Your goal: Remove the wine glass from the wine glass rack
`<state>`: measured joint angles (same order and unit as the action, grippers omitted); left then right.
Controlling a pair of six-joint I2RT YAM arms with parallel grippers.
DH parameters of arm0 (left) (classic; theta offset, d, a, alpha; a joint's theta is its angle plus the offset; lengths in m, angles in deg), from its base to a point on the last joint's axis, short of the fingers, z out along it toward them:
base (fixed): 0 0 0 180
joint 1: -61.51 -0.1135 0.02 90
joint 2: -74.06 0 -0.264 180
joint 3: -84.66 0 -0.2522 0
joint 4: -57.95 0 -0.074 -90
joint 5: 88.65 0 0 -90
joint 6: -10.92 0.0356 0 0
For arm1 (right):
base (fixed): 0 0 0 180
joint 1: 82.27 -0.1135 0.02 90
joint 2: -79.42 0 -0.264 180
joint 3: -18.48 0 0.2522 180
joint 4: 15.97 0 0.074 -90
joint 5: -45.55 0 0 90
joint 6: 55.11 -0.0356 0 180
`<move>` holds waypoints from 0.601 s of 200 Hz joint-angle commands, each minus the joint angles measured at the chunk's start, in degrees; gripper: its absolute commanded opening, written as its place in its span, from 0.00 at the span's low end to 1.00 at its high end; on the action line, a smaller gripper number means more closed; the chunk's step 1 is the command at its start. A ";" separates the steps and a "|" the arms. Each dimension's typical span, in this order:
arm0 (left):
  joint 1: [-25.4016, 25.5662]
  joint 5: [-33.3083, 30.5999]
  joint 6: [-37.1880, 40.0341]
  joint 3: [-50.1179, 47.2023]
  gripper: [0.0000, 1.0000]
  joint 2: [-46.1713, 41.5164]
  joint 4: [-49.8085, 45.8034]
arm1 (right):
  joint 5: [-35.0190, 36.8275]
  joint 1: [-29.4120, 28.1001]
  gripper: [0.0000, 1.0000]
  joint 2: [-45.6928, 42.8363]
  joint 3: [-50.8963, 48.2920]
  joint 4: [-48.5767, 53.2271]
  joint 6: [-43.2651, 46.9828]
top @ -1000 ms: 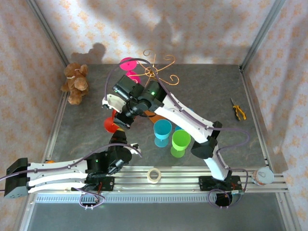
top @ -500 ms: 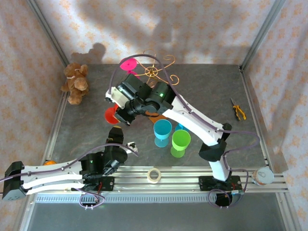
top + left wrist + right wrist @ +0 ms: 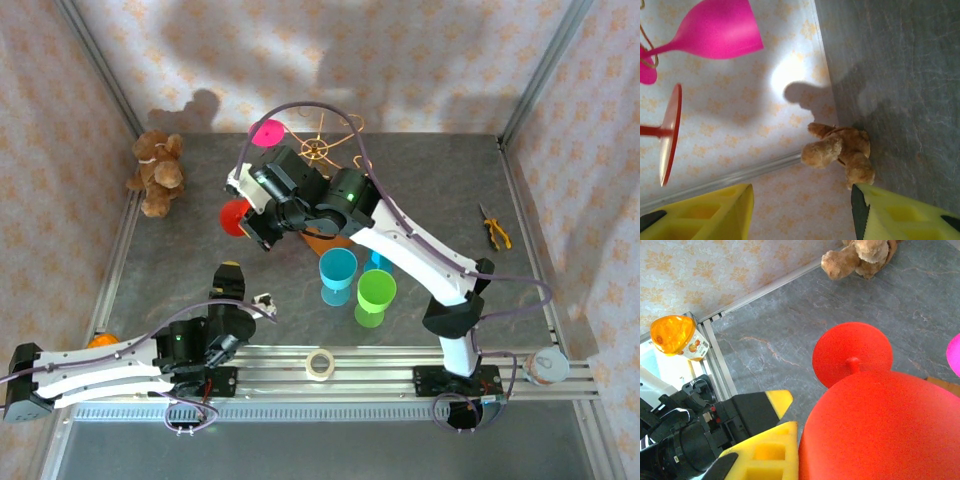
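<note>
Flowered wallpaper [image 3: 420, 60] in pale orange backs a grey, marbled table [image 3: 440, 190] framed by aluminium rails.

Much is covered. In the right wrist view the red wine glass [image 3: 875, 430] lies sideways with its bowl swelling across the lower right corner and its round foot beyond. It hides one side of the right pincer [image 3: 256, 222], so only one yellow finger [image 3: 767, 452] shows, pressed against the bowl. The pincer is clenched on this glass, which is held above the table, apart from the rack [image 3: 325, 150] and to its left. The rack's wooden base is mostly under the right arm. A pink wine glass [image 3: 268, 132] hangs at the rack's left side. In the left wrist view its foot is cut off by the frame edge, and the red glass's stem is cut off too.

The left pincer [image 3: 801, 197] is released, its yellow fingers apart with nothing between, well above the table.

A teddy bear [image 3: 155, 172] lies by the left wall. A blue cup [image 3: 337, 275] and a green cup [image 3: 376, 297] stand close together, a roll of tape [image 3: 319, 364] sits on the front rails, and pliers [image 3: 494, 228] lie at the right.

An orange jar [image 3: 674, 335] carries a fruit label, but its writing is too small to read.
</note>
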<state>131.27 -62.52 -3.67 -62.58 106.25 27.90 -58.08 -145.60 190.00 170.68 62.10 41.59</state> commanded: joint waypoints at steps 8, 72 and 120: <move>-0.03 -5.58 -0.77 -0.48 0.56 -0.96 -0.89 | 2.96 0.04 0.00 -5.18 -3.93 -1.35 -2.74; -0.06 -11.34 -4.13 2.08 0.54 -3.49 -1.29 | 4.06 0.04 0.00 -13.81 -19.16 -4.62 -6.88; -0.04 -11.70 -9.43 5.63 0.54 -1.89 -2.87 | 1.91 -0.27 0.00 -18.72 -27.81 -7.15 -11.07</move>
<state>131.27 -71.62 -9.00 -60.09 103.63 26.83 -56.05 -145.60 174.64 146.09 57.91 33.83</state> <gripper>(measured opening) 0.545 0.088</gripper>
